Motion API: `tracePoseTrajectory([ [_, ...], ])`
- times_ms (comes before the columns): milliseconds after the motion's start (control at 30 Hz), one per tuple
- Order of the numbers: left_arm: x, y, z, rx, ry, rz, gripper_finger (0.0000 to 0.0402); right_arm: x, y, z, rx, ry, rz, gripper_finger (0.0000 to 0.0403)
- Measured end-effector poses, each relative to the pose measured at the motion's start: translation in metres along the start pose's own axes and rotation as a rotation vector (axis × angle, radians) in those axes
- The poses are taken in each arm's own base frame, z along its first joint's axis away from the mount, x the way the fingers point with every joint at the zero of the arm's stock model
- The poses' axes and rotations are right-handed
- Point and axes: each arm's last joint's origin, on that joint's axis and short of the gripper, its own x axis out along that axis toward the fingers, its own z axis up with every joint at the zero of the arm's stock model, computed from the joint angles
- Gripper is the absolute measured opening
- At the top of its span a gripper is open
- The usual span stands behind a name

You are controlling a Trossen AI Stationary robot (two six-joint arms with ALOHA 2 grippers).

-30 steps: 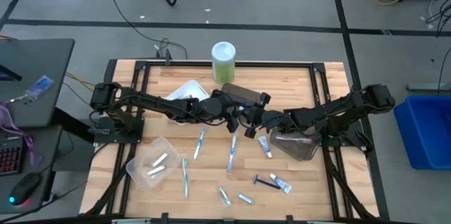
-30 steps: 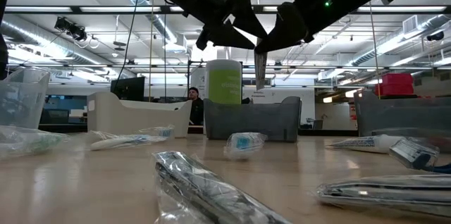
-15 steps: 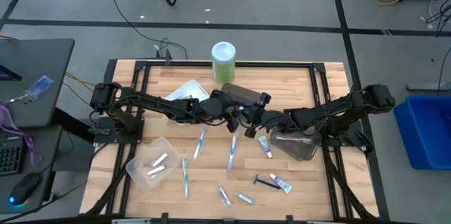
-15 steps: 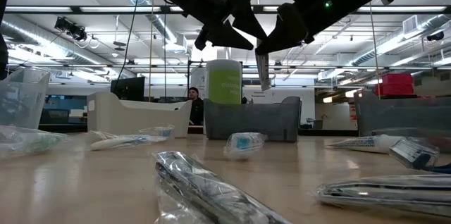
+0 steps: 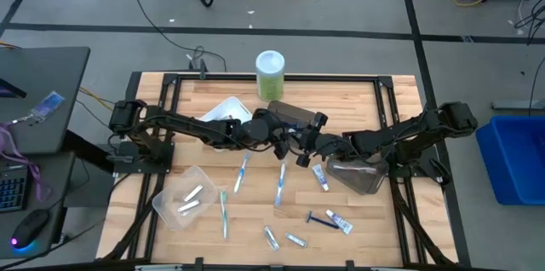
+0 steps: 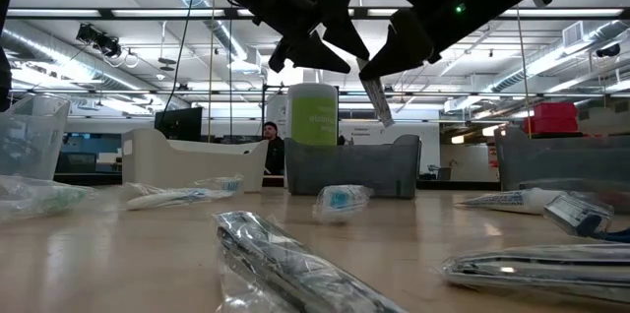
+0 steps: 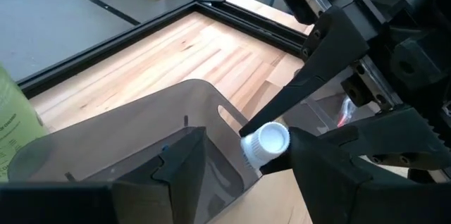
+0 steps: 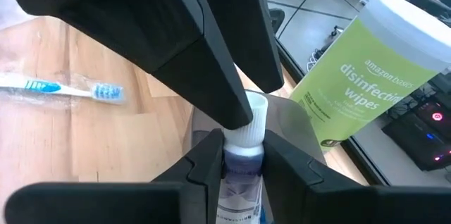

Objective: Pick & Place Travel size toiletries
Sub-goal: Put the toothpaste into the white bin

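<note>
Above the table's middle my right gripper (image 8: 246, 164) is shut on a small tube (image 6: 376, 99) with a white cap (image 7: 266, 141). My left gripper (image 7: 243, 164) faces it, open, one finger on each side of the cap. Below them stands a smoky dark bin (image 7: 134, 139). Toothbrushes (image 5: 242, 173) (image 5: 281, 184) (image 5: 224, 213), tubes (image 5: 319, 177) (image 5: 271, 237) and a razor (image 5: 317, 217) lie flat on the wooden table (image 5: 358, 100). A clear bin (image 5: 181, 196) holds two tubes. My right gripper pinches the tube's neck just below the cap (image 8: 244, 155) between its two fingers, coming level from the table's right. The tube is lifted clear and hangs slanted, cap up and tail (image 6: 380, 111) down. My left gripper: one finger (image 8: 232, 104) lies by the cap; whether it touches I cannot tell.
A green wipes canister (image 5: 270, 75) stands at the far edge, a white bin (image 5: 223, 111) left of centre, another dark bin (image 5: 358, 175) at the right. Wrapped items (image 6: 285, 264) lie near the front edge. A person (image 6: 271, 146) shows far behind the table.
The tube in my right gripper has tipped from upright to slanted, its lower end swinging toward the table's right while the cap stays between my left gripper's fingers. Both arms have kept their places.
</note>
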Motion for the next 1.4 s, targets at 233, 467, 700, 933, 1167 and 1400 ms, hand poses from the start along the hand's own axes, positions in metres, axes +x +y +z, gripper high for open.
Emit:
tracePoseTrajectory([
  [233, 0.0003, -0.0026, 0.0051, -0.029, -0.032, -0.066, 0.0206, -0.0003, 0.0007, 0.0014, 0.008, -0.013, 0.01, 0.0092],
  [467, 0.0003, -0.0037, 0.0049, -0.029, -0.018, -0.107, 0.0206, -0.0004, 0.0002, 0.0056, 0.059, -0.051, 0.004, 0.0092],
  [700, 0.0006, -0.0029, 0.0052, -0.03, -0.019, -0.102, 0.0182, -0.0005, -0.0001, 0.0072, 0.073, -0.065, 0.001, 0.0092],
  [933, 0.0007, -0.0036, 0.005, -0.027, -0.007, -0.13, 0.0104, -0.0005, -0.0002, 0.0073, 0.077, -0.066, -0.003, 0.0092],
  [1167, 0.0007, -0.0033, 0.0052, -0.024, -0.011, -0.124, 0.0072, -0.0004, -0.0004, 0.0071, 0.092, -0.066, -0.002, 0.0092],
  [1400, 0.0006, -0.0031, 0.0044, -0.02, -0.003, -0.122, 0.0075, -0.0002, -0.0001, 0.0071, 0.09, -0.066, 0.002, 0.0095],
])
